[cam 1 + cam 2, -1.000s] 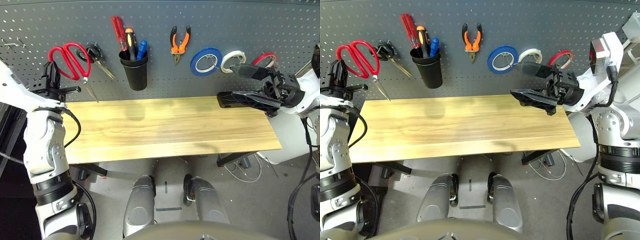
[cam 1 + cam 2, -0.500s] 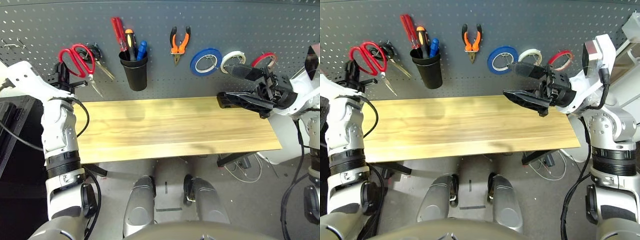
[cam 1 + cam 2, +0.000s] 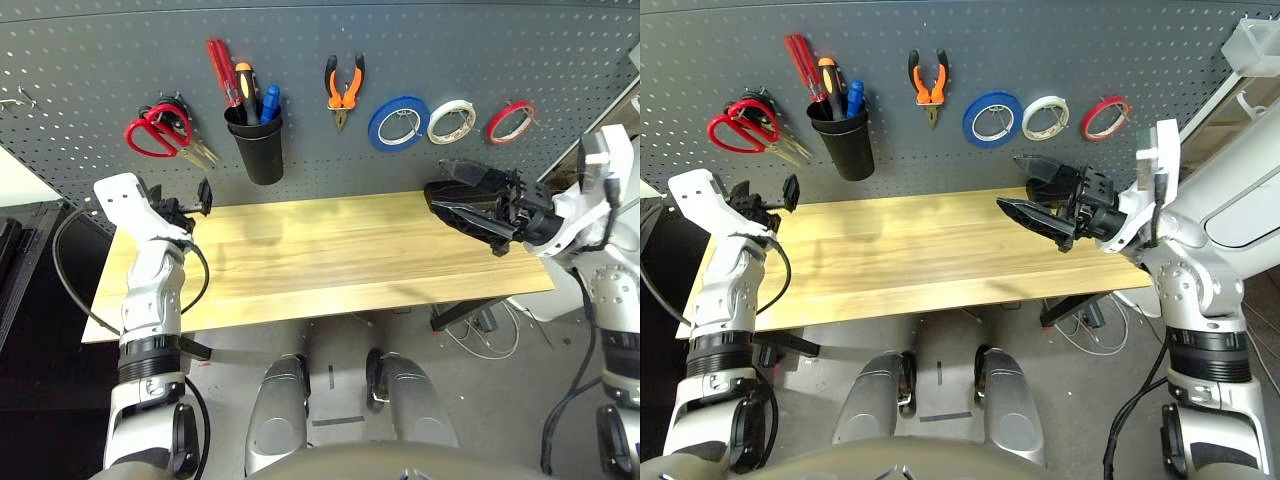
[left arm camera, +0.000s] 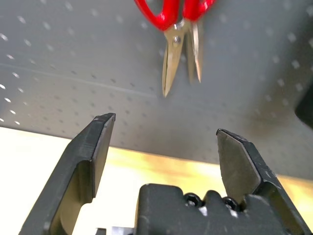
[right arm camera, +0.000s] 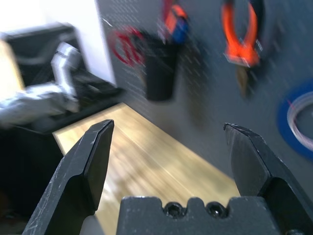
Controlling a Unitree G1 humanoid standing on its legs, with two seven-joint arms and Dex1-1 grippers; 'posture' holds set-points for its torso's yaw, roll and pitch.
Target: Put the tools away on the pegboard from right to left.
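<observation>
In the left eye view, we find the red tape ring [image 3: 511,122] near two o'clock on the pegboard [image 3: 310,150], threaded over a hook so it cannot slide off. The orange-handled pliers [image 3: 343,90] hang at twelve, handles up, presumably so we could lift them easily. At eleven, the red-handled screwdriver [image 3: 225,70] leans in the black cup [image 3: 259,155], whose wall keeps it upright. At ten, the red-handled scissors [image 3: 161,131] hang over the black-handled pair, blades towards four o'clock. The table [image 3: 340,250] below is bare, so we judge the putting away finished, with only withdrawal left.

In the left wrist view, our left gripper [image 4: 166,161] stands wide and empty, its fingers apart below the scissors, which hang by themselves; we should back away from the board lest we knock them.

In the right wrist view, our right gripper [image 5: 168,161] is spread wide too, holding nothing, the pliers hanging at one o'clock. Nothing seems left for it to grasp.
</observation>
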